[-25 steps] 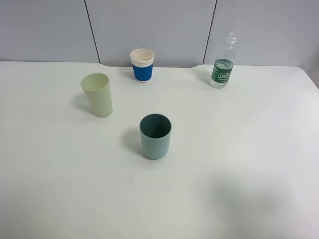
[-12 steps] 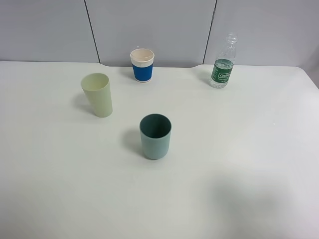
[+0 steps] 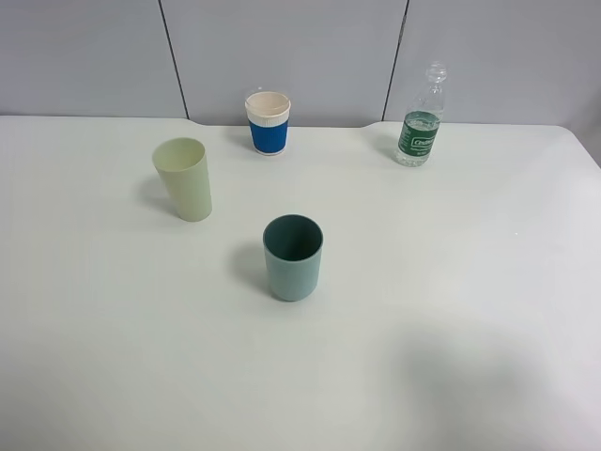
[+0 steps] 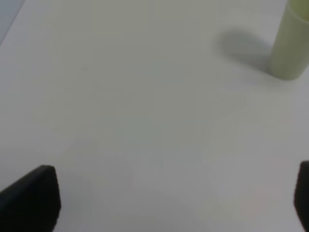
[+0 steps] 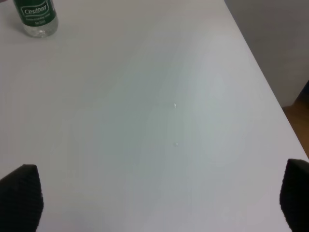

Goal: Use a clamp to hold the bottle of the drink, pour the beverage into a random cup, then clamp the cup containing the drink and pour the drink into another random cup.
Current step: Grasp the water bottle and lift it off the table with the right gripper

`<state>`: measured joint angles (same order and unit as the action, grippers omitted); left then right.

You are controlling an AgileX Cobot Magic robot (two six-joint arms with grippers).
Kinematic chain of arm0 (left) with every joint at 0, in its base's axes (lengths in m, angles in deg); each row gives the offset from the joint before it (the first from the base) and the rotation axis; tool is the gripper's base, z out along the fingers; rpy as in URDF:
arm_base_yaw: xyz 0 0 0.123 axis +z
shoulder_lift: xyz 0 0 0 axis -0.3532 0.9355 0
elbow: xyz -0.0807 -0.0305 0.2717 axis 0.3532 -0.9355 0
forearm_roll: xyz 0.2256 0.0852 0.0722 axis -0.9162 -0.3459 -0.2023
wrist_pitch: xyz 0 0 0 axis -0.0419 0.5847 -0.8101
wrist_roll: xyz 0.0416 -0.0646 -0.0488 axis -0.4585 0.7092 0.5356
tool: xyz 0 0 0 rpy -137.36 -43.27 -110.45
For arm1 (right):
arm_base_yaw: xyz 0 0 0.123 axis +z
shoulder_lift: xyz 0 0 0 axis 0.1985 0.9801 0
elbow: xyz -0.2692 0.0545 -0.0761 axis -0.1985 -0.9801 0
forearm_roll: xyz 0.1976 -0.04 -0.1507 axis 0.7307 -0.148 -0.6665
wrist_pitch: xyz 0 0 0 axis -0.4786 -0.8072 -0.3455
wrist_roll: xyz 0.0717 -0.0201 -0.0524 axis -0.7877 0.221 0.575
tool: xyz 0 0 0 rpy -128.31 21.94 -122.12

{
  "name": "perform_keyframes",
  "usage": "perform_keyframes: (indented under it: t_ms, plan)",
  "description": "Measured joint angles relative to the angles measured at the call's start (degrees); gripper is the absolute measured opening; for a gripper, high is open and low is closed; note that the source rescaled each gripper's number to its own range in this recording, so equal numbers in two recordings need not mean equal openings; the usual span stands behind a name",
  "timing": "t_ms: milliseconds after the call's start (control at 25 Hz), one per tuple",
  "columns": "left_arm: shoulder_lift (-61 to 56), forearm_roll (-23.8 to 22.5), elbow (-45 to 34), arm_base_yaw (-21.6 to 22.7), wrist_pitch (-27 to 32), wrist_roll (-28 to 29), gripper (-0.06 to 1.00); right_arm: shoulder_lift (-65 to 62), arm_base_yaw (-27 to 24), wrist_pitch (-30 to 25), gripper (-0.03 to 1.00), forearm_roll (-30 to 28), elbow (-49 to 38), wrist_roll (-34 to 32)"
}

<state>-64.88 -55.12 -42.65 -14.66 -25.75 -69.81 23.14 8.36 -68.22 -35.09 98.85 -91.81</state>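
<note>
A clear bottle with a green label (image 3: 419, 122) stands upright at the back right of the white table (image 3: 451, 282). A blue-sleeved white paper cup (image 3: 269, 122) stands at the back middle, a pale green cup (image 3: 184, 178) at the left and a teal cup (image 3: 293, 256) in the middle. Neither gripper shows in the exterior view. In the left wrist view my left gripper (image 4: 166, 203) is open and empty over bare table, well apart from the pale green cup (image 4: 289, 43). In the right wrist view my right gripper (image 5: 157, 198) is open and empty, far from the bottle (image 5: 35, 17).
A grey panelled wall (image 3: 282, 47) runs behind the table. The table's right edge (image 5: 263, 77) lies close beside the right gripper, with floor beyond it. A soft shadow (image 3: 460, 376) lies on the table at the front right.
</note>
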Motion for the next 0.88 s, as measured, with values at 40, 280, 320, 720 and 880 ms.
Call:
perform_keyframes:
  t_ms: [40,280,320,720,880]
  plan:
    - [0.0,0.0,0.0,0.0,0.0,0.0,0.96,0.0,0.0,0.0,1.00,0.0,0.0,0.0]
    - [0.0,0.0,0.0,0.0,0.0,0.0,0.96,0.0,0.0,0.0,1.00,0.0,0.0,0.0]
    - [0.0,0.0,0.0,0.0,0.0,0.0,0.96,0.0,0.0,0.0,1.00,0.0,0.0,0.0]
    - [0.0,0.0,0.0,0.0,0.0,0.0,0.96,0.0,0.0,0.0,1.00,0.0,0.0,0.0]
    - [0.0,0.0,0.0,0.0,0.0,0.0,0.96,0.0,0.0,0.0,1.00,0.0,0.0,0.0]
